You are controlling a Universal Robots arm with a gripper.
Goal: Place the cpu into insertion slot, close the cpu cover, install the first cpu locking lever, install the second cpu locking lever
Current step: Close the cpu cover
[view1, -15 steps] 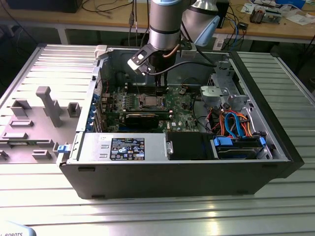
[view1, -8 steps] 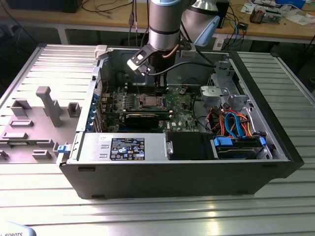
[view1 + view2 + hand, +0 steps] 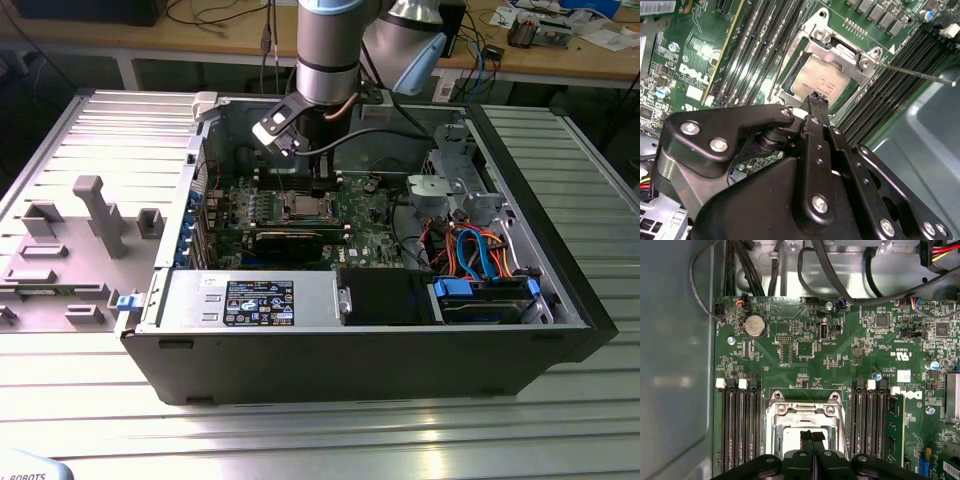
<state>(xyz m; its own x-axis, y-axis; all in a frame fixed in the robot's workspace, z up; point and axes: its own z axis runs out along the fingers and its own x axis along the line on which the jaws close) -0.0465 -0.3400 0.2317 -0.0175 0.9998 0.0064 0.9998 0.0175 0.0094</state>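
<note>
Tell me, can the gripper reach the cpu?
Probably yes. The gripper hangs shut right above the cpu, with nothing between them; the cover frames the chip but leaves its top bare.

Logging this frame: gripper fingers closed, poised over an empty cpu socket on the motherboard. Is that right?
Not empty: the second wrist view shows the cpu already seated in the insertion slot. The rest holds: the gripper is closed and poised just above it.

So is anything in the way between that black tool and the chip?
Nothing visible. In the second wrist view the shut tool is right at the chip, which lies flat, framed by the cover. I cannot tell if they touch.
</note>
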